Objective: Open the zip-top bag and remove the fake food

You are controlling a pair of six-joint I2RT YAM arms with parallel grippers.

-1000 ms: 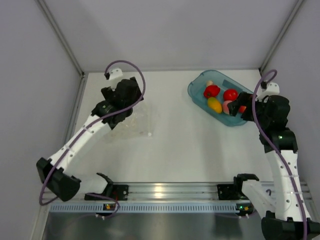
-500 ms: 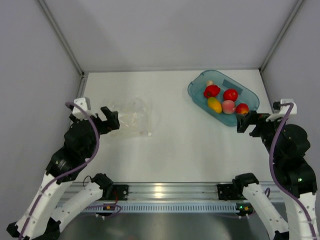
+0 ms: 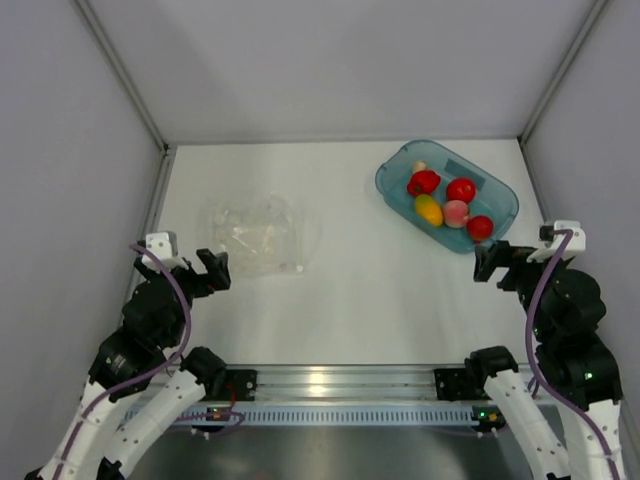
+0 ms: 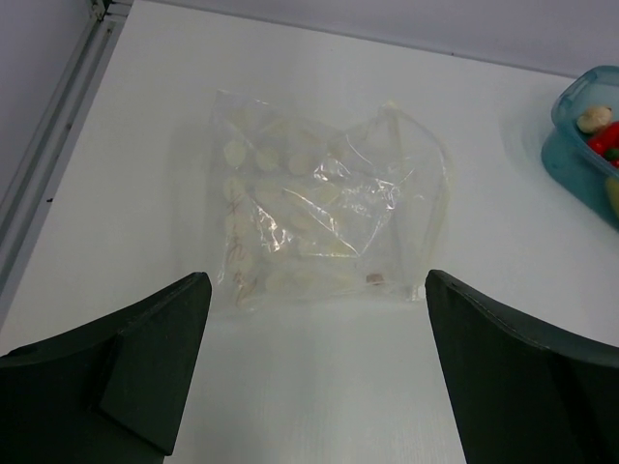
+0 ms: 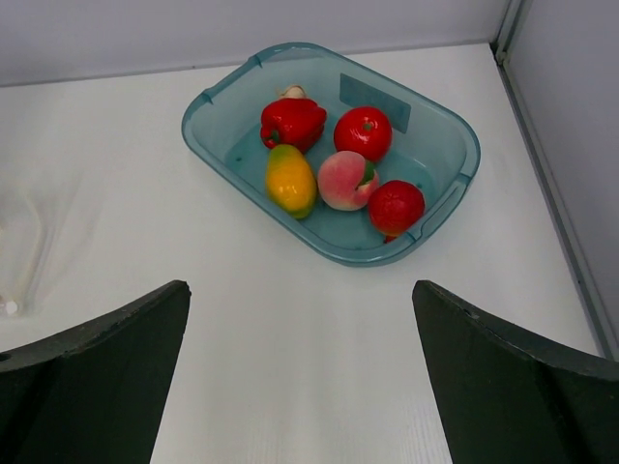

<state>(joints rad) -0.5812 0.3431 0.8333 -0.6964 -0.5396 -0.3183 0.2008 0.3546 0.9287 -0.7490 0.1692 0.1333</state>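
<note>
Both arms have drawn back toward the near edge since a second ago: then the left one was over the bag and the right one at the tub's rim.

Now the left gripper (image 4: 314,290) hangs with its jaws spread wide and nothing between them, short of the zip-top bag (image 4: 319,208). The bag lies flat and crumpled on the white table (image 3: 380,300), on its left half, with no food showing through it. The right gripper (image 5: 298,286) is equally wide and bare, just near of the teal tub (image 5: 208,135) that sits in the far right corner.

All the fake food (image 5: 346,181) is in that tub, six pieces:
- three red: a pepper (image 5: 293,121), a round tomato (image 5: 363,132), and another round one (image 5: 395,208) against the near wall
- one yellow (image 5: 290,181)
- one pinkish peach
- one small pale piece (image 5: 290,93) behind the pepper (too hidden to name)

Nothing lies between either gripper and what it faces. Bare table runs between bag and tub. Grey walls (image 3: 330,70) close in the left, far and right sides, and a metal rail (image 3: 340,380) runs along the near edge.
</note>
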